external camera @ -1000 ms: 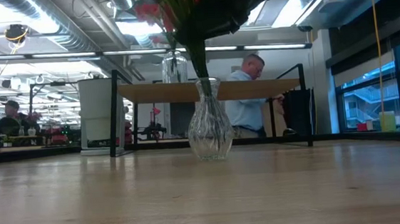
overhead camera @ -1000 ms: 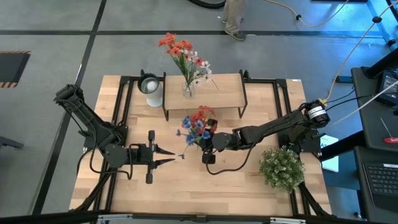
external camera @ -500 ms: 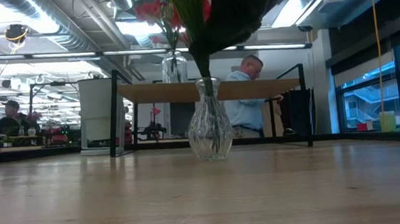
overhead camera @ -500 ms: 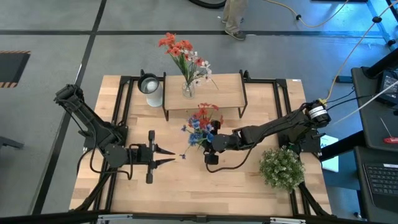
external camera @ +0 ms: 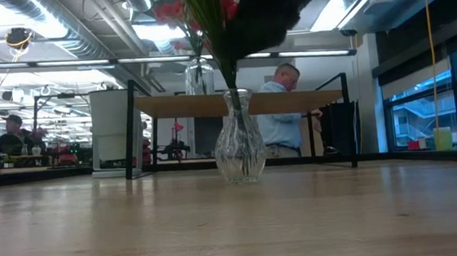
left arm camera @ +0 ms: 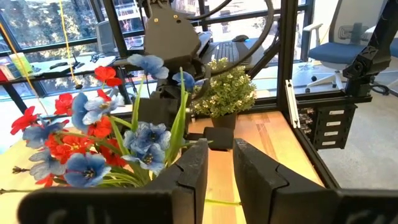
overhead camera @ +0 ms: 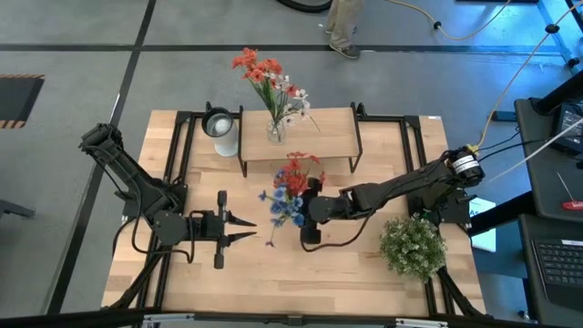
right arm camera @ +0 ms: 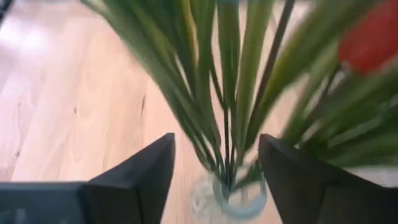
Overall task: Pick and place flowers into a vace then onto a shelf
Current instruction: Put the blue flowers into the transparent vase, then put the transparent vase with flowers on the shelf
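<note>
A bunch of flowers [overhead camera: 288, 189] with red and blue blossoms stands with its stems in a clear glass vase [external camera: 239, 143] on the tabletop, in front of the shelf [overhead camera: 319, 138]. My right gripper [right arm camera: 217, 163] hovers over the vase mouth [right arm camera: 240, 196], open, with one finger on each side of the green stems [right arm camera: 233, 93]; I see no touch. In the low view it is the dark mass [external camera: 281, 13] above the vase. A second vase of red and white flowers [overhead camera: 273, 91] stands on the shelf. My left gripper [overhead camera: 252, 230] waits, open, to the left of the bunch.
A white cylinder [overhead camera: 219, 128] stands at the shelf's left end. A bushy green-and-white plant [overhead camera: 413, 244] sits near the table's right near corner, beside my right arm. Bare wood lies along the near edge [overhead camera: 291, 287]. People sit in the room behind [external camera: 283, 111].
The flower heads have swung a little toward the table's left and spread out, while the stems stayed in the vase. In the low view my right gripper has drawn off the stems toward the table's right, and more of the bunch shows.
</note>
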Robot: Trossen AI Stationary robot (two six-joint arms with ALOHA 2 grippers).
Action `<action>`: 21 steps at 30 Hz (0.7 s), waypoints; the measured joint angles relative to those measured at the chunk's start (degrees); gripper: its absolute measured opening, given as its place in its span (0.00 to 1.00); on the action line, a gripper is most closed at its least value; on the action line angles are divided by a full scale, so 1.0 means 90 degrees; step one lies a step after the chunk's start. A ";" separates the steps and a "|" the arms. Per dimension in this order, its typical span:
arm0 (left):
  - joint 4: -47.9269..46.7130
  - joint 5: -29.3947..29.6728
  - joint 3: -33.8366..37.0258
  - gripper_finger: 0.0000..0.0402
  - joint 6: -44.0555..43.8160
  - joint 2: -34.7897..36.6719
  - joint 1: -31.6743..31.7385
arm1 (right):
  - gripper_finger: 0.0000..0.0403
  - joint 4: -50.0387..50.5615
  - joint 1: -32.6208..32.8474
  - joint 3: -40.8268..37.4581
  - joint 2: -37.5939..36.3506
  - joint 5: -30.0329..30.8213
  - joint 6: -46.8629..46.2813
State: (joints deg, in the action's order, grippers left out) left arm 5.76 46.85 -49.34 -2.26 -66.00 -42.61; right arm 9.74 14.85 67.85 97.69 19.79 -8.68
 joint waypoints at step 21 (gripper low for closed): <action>-0.0040 0.0000 0.0001 0.18 0.0002 0.0000 -0.0005 | 0.66 0.1754 0.0311 0.0045 -0.0180 0.0628 -0.1131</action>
State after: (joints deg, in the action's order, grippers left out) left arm 5.40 46.85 -49.33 -2.24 -66.00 -42.65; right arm 25.53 17.65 68.26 96.07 25.45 -18.86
